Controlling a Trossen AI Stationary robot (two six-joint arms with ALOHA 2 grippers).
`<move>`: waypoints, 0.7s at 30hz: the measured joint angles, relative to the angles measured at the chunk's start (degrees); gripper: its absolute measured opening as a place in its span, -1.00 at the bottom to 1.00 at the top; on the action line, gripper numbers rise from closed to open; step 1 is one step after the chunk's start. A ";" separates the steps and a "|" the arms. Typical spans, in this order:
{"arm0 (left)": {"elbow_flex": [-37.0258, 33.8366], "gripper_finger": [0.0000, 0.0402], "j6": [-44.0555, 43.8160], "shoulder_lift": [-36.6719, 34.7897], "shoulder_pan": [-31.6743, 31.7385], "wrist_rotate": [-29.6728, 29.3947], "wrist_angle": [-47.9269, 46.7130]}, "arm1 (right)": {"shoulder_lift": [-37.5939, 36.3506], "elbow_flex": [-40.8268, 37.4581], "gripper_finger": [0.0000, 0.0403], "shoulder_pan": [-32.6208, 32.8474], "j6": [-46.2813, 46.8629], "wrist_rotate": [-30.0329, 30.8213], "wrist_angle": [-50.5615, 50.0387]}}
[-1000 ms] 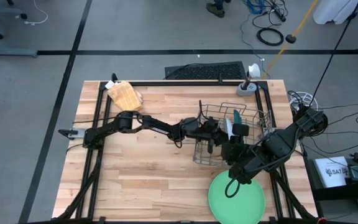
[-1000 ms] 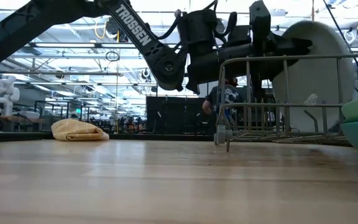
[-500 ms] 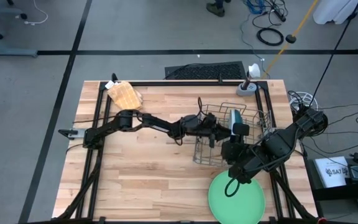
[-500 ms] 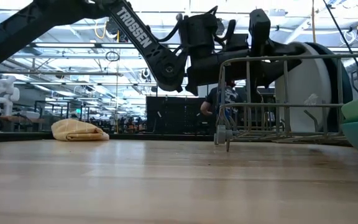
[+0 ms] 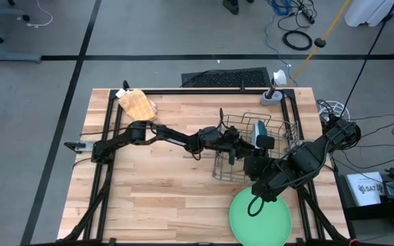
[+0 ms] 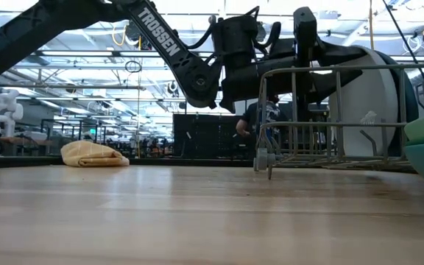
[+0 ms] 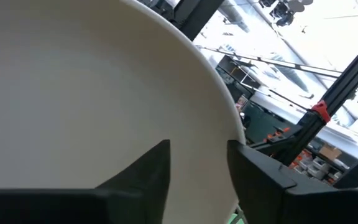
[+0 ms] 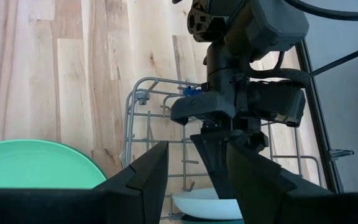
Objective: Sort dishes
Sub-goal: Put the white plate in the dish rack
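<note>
While the left gripper (image 5: 241, 146) straddled the upright pale plate (image 6: 363, 103) in the rack (image 5: 252, 152), fingers loosened; right gripper (image 5: 260, 193) open, five o'clock.

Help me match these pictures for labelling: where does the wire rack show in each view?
High view: wire rack, right of the table's middle.
Low view: right half, standing on the table.
Left wrist view: not in it; a pale plate fills it.
Right wrist view: middle.
Shared landmark: light green plate, beside the rack in all but the left wrist view.
</note>
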 joint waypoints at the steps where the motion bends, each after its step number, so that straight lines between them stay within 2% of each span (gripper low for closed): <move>1: 0.00 -0.09 -0.01 0.01 -0.03 0.04 -0.06 | 0.00 0.00 -0.23 0.08 0.00 0.00 0.00; 5: 0.00 0.10 0.02 -0.01 -0.21 -0.04 -1.08 | 0.00 0.00 -0.23 0.12 0.00 0.00 -0.03; 10: 0.00 0.16 0.07 -0.02 -0.21 -0.20 -2.30 | 0.00 0.00 -0.23 0.12 0.00 0.00 -0.17; 14: 0.00 0.10 0.03 -0.08 -0.08 -0.33 -3.04 | -0.02 0.00 -0.23 0.12 0.00 0.00 -0.20; 21: 0.00 -0.15 0.01 -0.08 0.34 -0.41 -4.83 | -0.02 0.00 -0.23 0.12 0.01 0.00 -0.22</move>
